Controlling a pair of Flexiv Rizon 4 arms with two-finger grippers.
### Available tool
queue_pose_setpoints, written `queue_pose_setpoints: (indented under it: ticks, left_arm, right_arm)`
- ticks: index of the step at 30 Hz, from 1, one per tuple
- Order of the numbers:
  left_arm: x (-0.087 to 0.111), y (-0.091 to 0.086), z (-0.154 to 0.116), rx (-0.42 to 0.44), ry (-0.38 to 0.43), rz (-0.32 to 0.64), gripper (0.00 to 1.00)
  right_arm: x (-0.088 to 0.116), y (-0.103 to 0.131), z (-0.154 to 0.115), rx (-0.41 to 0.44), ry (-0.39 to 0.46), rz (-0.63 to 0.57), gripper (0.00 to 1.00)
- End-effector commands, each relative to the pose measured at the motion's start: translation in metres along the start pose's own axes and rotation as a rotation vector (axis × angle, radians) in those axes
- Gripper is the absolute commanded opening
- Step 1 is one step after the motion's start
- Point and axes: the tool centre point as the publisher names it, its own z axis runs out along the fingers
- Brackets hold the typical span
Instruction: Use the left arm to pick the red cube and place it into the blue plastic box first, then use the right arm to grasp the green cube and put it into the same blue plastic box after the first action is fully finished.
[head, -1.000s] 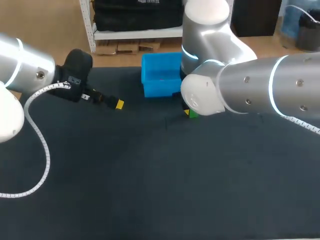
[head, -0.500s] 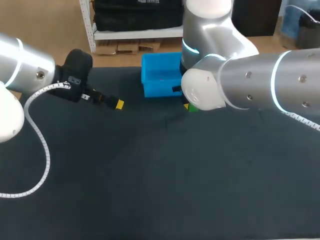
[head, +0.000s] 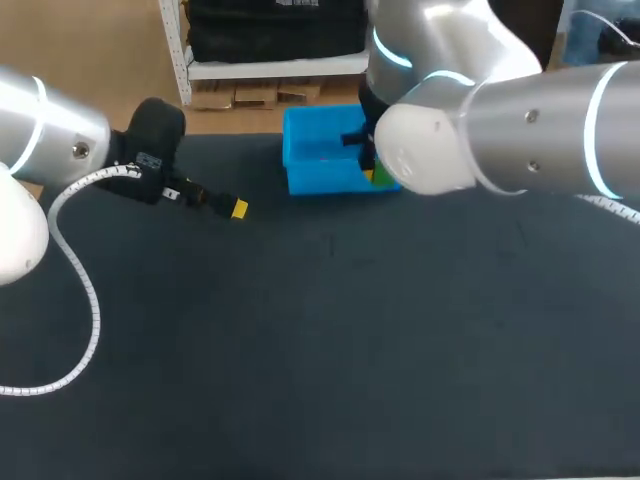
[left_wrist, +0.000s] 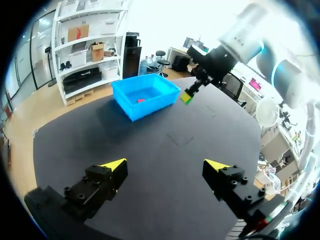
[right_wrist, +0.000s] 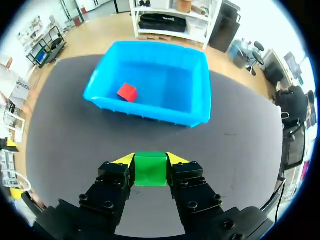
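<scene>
My right gripper (right_wrist: 150, 161) is shut on the green cube (right_wrist: 150, 169), both yellow fingertips pressed to its sides. It hangs above the table just short of the blue plastic box (right_wrist: 196, 116). The red cube (right_wrist: 127, 92) lies on the box floor, towards one end. In the head view the right arm covers most of its gripper; a bit of the green cube (head: 378, 177) shows at the near right corner of the blue box (head: 310, 150). My left gripper (head: 230, 206) stays open and empty, well above the table to the left of the box. The left wrist view shows the green cube (left_wrist: 186, 97) held beside the blue box (left_wrist: 129, 106).
The black table (head: 320, 360) spreads wide in front of the box with nothing else lying on it. A white coiled cable (head: 80, 290) hangs from my left arm over the table's left side.
My right arm has lifted the green cube off the table and carried it back towards the blue box. The left arm has kept still.
</scene>
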Motion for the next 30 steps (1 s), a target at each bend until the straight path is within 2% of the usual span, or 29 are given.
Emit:
queue_pose_setpoints:
  ticks: [1,5,17,30]
  left_arm:
    - [0.002,0.001,-0.001,0.006,-0.007,0.003,1.00]
    - [0.002,0.001,-0.001,0.006,-0.007,0.003,1.00]
    - [0.002,0.001,-0.001,0.006,-0.007,0.003,1.00]
    - [0.002,0.001,-0.001,0.006,-0.007,0.003,1.00]
  right_arm:
    - [0.011,-0.002,-0.030,-0.006,-0.070,-0.006,0.00]
    - [0.010,-0.002,-0.047,-0.005,-0.108,-0.017,0.00]
    - [0.011,-0.013,-0.055,-0.047,-0.240,0.038,0.00]
    - [-0.012,-0.012,-0.048,-0.058,-0.264,0.037,0.00]
